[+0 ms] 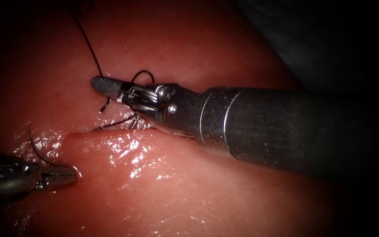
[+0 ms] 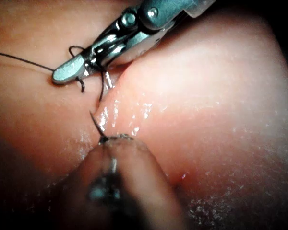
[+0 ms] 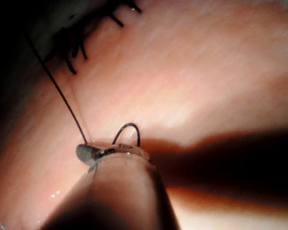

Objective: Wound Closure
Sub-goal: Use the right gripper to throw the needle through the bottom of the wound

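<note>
**Right tool on the thread at the cut, left tool holding the needle off to the side**

Right tool [image 1: 106, 87] comes in across the tissue [image 1: 224, 193], jaws pressed together, thread [image 1: 89, 46] pinched and looped around them just above the cut [image 1: 110, 131]. One strand runs from the jaws up toward the tissue's far edge. A short loop arcs over the jaws, and loose strands trail down to the cut's upper lip.

Left tool [image 1: 69, 175] sits near the tissue's left edge, below and clear of the cut's left end, jaws closed on the needle [image 1: 38, 151]. Grip is at one end of the curve; the rest arcs up free, tip in the air, not in the tissue.

Wet glare covers the tissue below the cut. The right tool's thick shaft blocks the cut's right stretch in the endoscope view.

Left wrist view: needle [image 2: 97, 125] sticks out of the left tool [image 2: 116, 140], point aimed at the right tool [image 2: 69, 71] with the thread [image 2: 19, 58] around it; cut lip clear between them.

Right wrist view: loop of thread [image 3: 127, 129] over the right tool [image 3: 91, 152], plus cut ends of thread [image 3: 74, 50] from earlier stitches at the tissue's [image 3: 206, 72] far edge.
</note>
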{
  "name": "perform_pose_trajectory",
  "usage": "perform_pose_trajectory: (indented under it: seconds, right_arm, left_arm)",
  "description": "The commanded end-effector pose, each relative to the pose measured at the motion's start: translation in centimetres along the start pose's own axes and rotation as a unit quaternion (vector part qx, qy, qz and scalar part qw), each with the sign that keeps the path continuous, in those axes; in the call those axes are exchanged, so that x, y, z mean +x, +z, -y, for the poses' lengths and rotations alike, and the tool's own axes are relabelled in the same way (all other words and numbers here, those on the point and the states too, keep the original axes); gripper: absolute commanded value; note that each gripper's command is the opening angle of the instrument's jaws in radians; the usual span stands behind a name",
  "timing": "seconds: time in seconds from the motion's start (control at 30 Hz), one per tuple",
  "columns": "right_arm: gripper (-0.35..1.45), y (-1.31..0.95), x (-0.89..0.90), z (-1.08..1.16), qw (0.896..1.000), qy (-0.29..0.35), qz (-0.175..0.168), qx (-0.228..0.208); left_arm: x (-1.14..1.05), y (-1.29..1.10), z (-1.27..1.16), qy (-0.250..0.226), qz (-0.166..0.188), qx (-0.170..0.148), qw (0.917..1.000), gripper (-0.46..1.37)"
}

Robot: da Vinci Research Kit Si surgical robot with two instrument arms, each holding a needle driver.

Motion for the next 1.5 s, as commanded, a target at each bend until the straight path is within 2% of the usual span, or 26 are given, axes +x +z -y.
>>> perform_pose_trajectory:
  seconds: [0.03,0.13,0.17,0.2,0.27,0.37,0.43,0.53,0.77,0.93,1.03,1.13,1.23,1.3,1.37,1.4,1.5]
  right_arm:
    - [-0.35,0.0,0.0,0.0,1.0,-0.007,0.0,0.0]
    - [-0.35,0.0,-0.01,0.01,1.0,-0.022,0.0,0.0]
    - [-0.25,0.0,-0.01,0.01,1.0,-0.025,0.0,0.0]
    - [-0.04,0.0,0.0,0.02,1.0,-0.031,0.0,0.0]
    - [0.14,0.01,0.0,0.02,0.999,-0.036,0.0,0.0]
    - [0.84,0.01,0.0,0.02,0.998,-0.057,-0.001,0.0]
    - [1.12,0.01,0.01,0.03,0.995,-0.098,-0.005,-0.002]
    - [1.3,0.01,0.03,0.05,0.99,-0.144,-0.013,-0.005]
    - [1.42,-0.03,0.09,0.16,0.978,-0.208,-0.025,-0.017]
    - [1.36,-0.12,0.22,0.3,0.975,-0.221,-0.026,-0.018]
    - [1.38,-0.2,0.29,0.36,0.975,-0.221,-0.031,-0.005]
    - [1.37,-0.25,0.31,0.38,0.975,-0.22,-0.033,0.002]
    - [1.38,-0.34,0.31,0.42,0.975,-0.221,-0.031,0.005]
    - [1.37,-0.39,0.3,0.44,0.974,-0.226,-0.029,0.005]
    - [1.36,-0.45,0.29,0.46,0.973,-0.229,-0.028,0.006]
    - [1.37,-0.47,0.28,0.46,0.972,-0.232,-0.027,0.006]
    - [1.38,-0.57,0.27,0.49,0.971,-0.237,-0.024,0.007]
  left_arm:
    - [0.0,-0.01,-0.01,0.0,0.0,-0.003,1.0,-0.35]
    - [-0.01,-0.02,-0.02,0.0,-0.001,-0.003,1.0,-0.35]
    - [-0.01,-0.03,-0.03,0.003,-0.001,-0.003,1.0,-0.35]
    - [-0.01,-0.03,-0.04,0.003,-0.001,-0.003,1.0,-0.35]
    - [-0.01,-0.04,-0.04,0.003,-0.001,-0.002,1.0,-0.35]
    - [-0.01,-0.04,-0.04,0.003,-0.001,-0.002,1.0,-0.35]
    - [-0.01,-0.05,-0.05,0.006,-0.001,-0.003,1.0,-0.35]
    - [-0.01,-0.07,-0.06,0.011,0.0,-0.006,0.9999,-0.35]
    - [0.01,-0.15,-0.11,0.028,-0.019,-0.017,0.9993,-0.35]
    - [0.05,-0.28,-0.17,0.035,-0.028,-0.042,0.9981,-0.35]
    - [0.05,-0.39,-0.19,0.048,-0.042,-0.068,0.9957,-0.04]
    - [0.06,-0.46,-0.18,0.052,-0.048,-0.082,0.9942,0.05]
    - [0.07,-0.56,-0.15,0.054,-0.068,-0.1,0.9912,0.31]
    - [0.08,-0.63,-0.11,0.054,-0.081,-0.11,0.9892,0.51]
    - [0.09,-0.68,-0.06,0.051,-0.085,-0.118,0.9881,0.84]
    - [0.1,-0.7,-0.02,0.05,-0.088,-0.123,0.9872,0.94]
    - [0.14,-0.73,0.08,0.05,-0.104,-0.135,0.9842,1.07]
